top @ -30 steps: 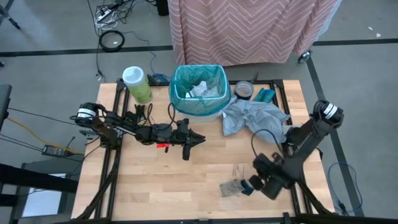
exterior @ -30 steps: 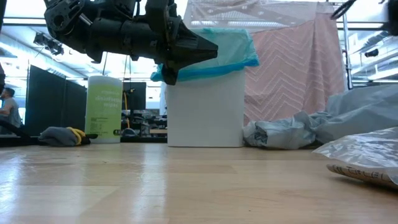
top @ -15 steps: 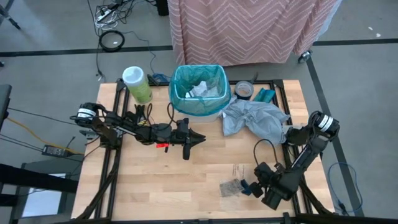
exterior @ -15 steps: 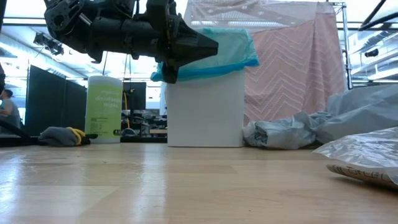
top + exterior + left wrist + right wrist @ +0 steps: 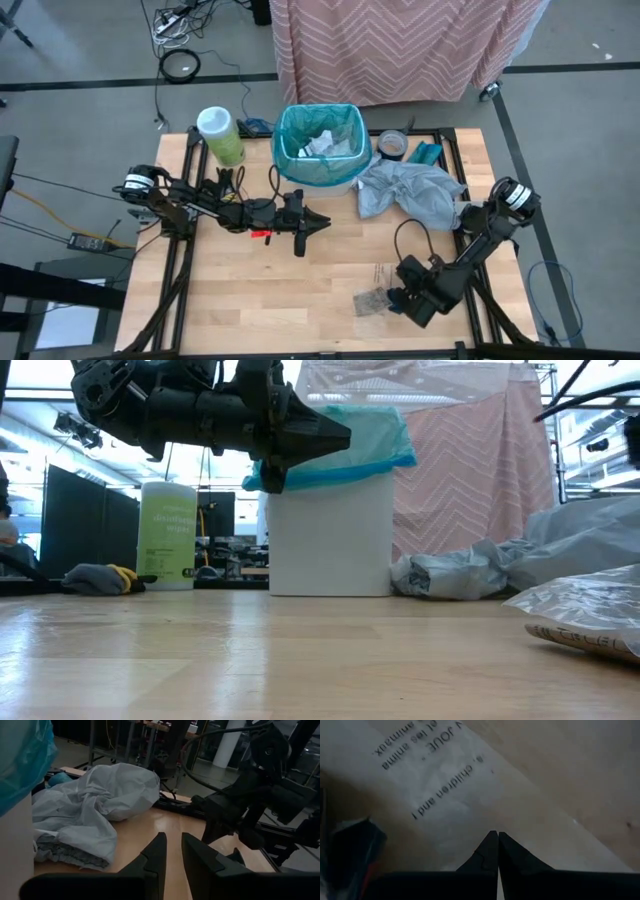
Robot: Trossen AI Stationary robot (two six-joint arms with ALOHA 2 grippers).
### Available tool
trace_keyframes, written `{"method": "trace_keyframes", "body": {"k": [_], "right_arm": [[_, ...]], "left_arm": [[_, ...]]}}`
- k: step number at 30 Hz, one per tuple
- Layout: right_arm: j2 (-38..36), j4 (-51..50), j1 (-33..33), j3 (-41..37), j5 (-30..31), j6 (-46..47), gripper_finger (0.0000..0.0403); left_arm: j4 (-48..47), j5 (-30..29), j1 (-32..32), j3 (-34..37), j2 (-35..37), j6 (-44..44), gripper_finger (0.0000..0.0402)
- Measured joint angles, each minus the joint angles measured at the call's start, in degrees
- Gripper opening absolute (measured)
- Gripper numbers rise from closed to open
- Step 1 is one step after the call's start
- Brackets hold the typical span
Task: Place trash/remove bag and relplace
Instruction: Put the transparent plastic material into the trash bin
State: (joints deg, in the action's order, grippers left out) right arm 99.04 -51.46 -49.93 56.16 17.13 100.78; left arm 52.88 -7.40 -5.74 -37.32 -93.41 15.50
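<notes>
Clear packet [image 5: 590, 615] cut by edge

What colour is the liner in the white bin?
Teal-green liner, seen best in the high view.

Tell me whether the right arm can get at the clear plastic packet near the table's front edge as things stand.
Probably yes. The right gripper is right beside the clear plastic packet, fingers shut, with bare wood around it and nothing lying between. The grey bag lies farther back; the left gripper waits mid-table.
</notes>
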Motion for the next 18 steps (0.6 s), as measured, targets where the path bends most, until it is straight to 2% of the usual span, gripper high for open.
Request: {"method": "trace_keyframes", "body": {"k": [4,11,14,16,18], "right_arm": [[0.2,2.6,2.5,0.0,1.4,-4.1,0.0],[0.2,7.0,5.6,0.0,13.7,-4.2,0.0],[-0.6,9.0,6.3,0.0,19.2,-0.3,0.0],[-0.8,6.2,5.1,0.0,23.7,8.7,0.0],[-0.8,6.8,4.0,0.0,24.7,12.5,0.0]], "left_arm": [[0.0,0.0,0.0,0.0,0.0,-0.2,0.0067],[0.0,0.0,0.0,0.0,0.0,-0.4,0.0067],[0.0,0.0,0.0,0.0,0.0,-0.6,0.0067],[0.0,0.0,0.0,0.0,0.0,-0.4,0.0067],[0.0,0.1,0.0,0.0,0.0,0.0,0.0067]]}}
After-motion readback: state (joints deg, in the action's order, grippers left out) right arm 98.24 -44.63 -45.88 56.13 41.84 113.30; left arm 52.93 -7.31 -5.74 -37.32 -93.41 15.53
